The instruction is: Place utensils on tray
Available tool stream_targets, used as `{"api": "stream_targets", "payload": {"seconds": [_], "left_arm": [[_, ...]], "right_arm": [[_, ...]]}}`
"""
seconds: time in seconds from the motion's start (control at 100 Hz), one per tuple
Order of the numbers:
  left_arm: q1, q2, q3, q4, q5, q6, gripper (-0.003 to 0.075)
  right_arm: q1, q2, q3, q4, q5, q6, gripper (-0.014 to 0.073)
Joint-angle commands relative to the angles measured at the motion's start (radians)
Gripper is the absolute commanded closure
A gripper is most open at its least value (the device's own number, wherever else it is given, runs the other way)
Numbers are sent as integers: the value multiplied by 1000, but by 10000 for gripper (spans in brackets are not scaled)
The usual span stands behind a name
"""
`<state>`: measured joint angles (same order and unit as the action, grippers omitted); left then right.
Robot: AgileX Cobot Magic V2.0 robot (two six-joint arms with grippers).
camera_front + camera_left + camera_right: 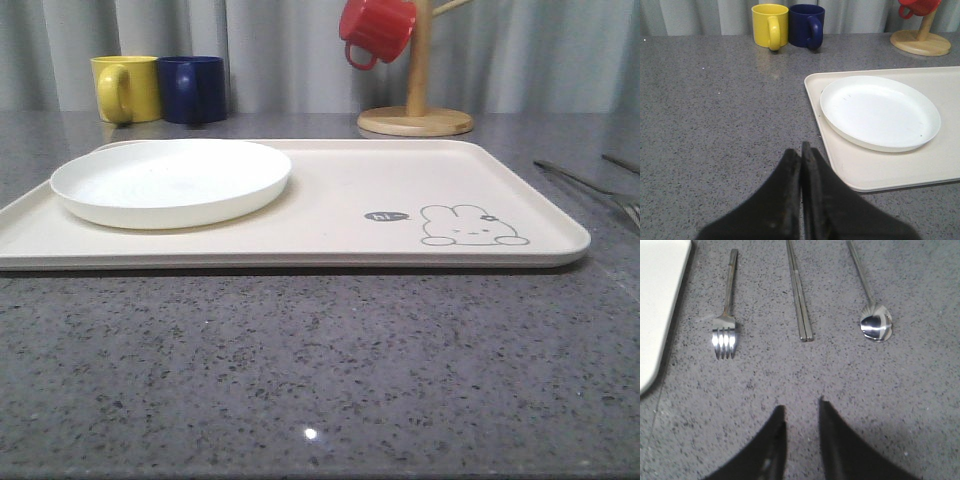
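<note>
The cream tray (pixel 330 215) with a rabbit drawing lies across the middle of the grey table, and its corner (pixel 655 305) shows in the right wrist view. On the bare table beside it lie the silver utensils side by side: a fork (pixel 726 320), a pair of chopsticks (pixel 799 292) and a spoon (pixel 874 315). Their ends (pixel 600 185) show at the right edge of the front view. My right gripper (pixel 801 407) hovers open a short way from the chopsticks' tips, holding nothing. My left gripper (pixel 801 150) is shut and empty, over the table beside the tray's near corner (pixel 850 170).
A round white plate (pixel 170 180) sits on the tray's left half. At the back stand a yellow mug (pixel 125 88) and a dark blue mug (pixel 192 88). A wooden mug tree (pixel 416 110) holds a red mug (pixel 375 30) at the back right.
</note>
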<state>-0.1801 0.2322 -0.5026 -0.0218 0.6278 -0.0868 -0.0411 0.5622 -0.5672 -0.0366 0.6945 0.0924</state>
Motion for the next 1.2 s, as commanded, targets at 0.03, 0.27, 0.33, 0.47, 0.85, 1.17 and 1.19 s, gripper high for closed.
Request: {"api": "stream_targets", "payload": {"seconds": [0.03, 0.27, 0.33, 0.47, 0.85, 1.17, 1.19], "left_arm": [[-5, 9, -24, 0, -70, -7, 739], [-5, 9, -24, 0, -70, -7, 739], [-5, 9, -24, 0, -70, -7, 739], [-5, 9, -24, 0, -70, -7, 739], [-5, 9, -24, 0, -70, -7, 739], [-5, 9, -24, 0, -70, -7, 739], [-5, 9, -24, 0, -70, -7, 739]], "right_arm": [[1, 157, -157, 44, 4, -18, 231], [20, 458, -395, 183, 127, -69, 235], [39, 543, -447, 184, 154, -69, 235], [102, 725, -587, 184, 220, -69, 235], [148, 1077, -819, 178, 274, -69, 235], [148, 1168, -843, 167, 296, -68, 386], [148, 1168, -843, 167, 296, -68, 412]]}}
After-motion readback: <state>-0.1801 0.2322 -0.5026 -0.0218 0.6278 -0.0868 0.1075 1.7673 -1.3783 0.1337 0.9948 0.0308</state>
